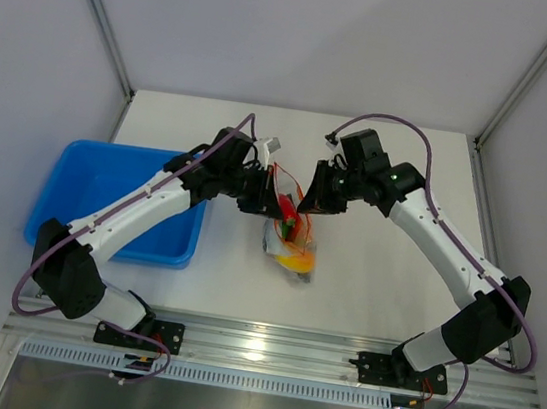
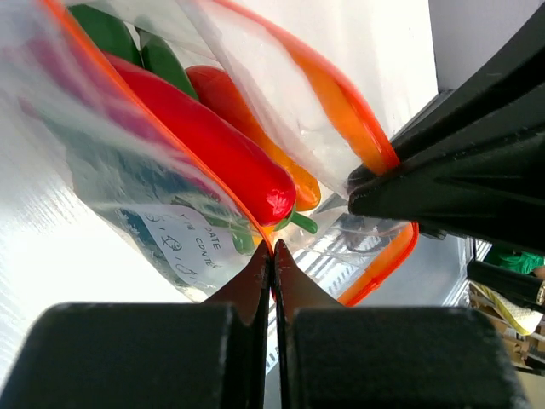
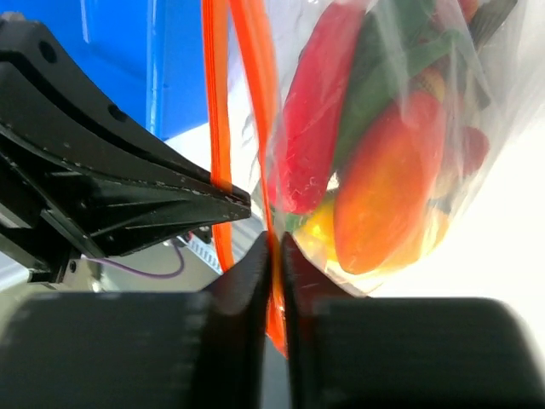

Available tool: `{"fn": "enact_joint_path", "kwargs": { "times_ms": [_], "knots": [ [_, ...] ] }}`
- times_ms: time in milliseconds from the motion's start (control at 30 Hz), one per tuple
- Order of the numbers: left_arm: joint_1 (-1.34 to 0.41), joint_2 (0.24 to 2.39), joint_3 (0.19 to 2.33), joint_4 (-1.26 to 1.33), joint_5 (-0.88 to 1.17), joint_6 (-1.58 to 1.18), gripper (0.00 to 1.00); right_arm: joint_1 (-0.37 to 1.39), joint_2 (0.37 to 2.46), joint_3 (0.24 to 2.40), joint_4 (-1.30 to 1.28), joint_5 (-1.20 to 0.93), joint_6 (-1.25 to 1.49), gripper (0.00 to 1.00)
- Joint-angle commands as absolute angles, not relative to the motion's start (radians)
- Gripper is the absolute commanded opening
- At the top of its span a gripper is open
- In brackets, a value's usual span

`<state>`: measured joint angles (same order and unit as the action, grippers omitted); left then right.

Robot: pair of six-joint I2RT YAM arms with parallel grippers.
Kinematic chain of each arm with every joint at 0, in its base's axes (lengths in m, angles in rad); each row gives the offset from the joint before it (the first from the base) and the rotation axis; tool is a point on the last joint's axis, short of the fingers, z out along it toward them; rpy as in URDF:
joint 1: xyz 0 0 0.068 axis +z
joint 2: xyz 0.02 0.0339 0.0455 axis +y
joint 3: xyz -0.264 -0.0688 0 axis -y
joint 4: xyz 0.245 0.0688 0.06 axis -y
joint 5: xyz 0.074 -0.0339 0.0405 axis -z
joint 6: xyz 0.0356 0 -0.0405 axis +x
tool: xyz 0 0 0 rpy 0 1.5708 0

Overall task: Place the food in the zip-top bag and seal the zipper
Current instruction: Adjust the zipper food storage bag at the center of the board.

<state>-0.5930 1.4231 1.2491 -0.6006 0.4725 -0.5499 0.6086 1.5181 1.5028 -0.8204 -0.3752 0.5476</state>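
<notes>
The clear zip-top bag (image 1: pixel 292 235) hangs between my two grippers above the table, with the food inside: red peppers (image 2: pixel 213 145), green peppers (image 2: pixel 162 60), an orange mango (image 3: pixel 387 183). My left gripper (image 1: pixel 266 199) is shut on one side of the red-orange zipper strip (image 2: pixel 271 243). My right gripper (image 1: pixel 306 201) is shut on the other side of the zipper (image 3: pixel 274 247). The bag's mouth gapes between the two strips. In the left wrist view the right gripper's black fingers (image 2: pixel 443 187) pinch the far strip (image 2: pixel 358 128).
A blue plastic tray (image 1: pixel 118 199) sits on the white table at the left, under my left arm. Grey walls close in the back and sides. A metal rail (image 1: pixel 274 351) runs along the near edge.
</notes>
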Motion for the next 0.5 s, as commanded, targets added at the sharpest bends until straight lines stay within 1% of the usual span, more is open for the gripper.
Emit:
{"fn": "enact_joint_path", "kwargs": {
  "times_ms": [0, 33, 233, 467],
  "knots": [
    [-0.586, 1.388, 1.292, -0.591, 0.508, -0.535, 0.01, 0.611, 1.483, 1.497, -0.851, -0.371, 0.509, 0.06],
    [-0.586, 1.391, 1.296, -0.594, 0.515, -0.532, 0.01, 0.611, 1.485, 1.491, -0.847, -0.376, 0.508, 0.0],
    [-0.586, 1.43, 1.368, -0.607, 0.601, -0.52, 0.01, 0.609, 1.474, 1.506, -0.874, -0.362, 0.489, 0.0],
    [-0.623, 1.479, 1.457, -0.6, 0.696, -0.554, 0.01, 0.603, 1.393, 1.577, -1.041, -0.328, 0.466, 0.0]
  ]
}}
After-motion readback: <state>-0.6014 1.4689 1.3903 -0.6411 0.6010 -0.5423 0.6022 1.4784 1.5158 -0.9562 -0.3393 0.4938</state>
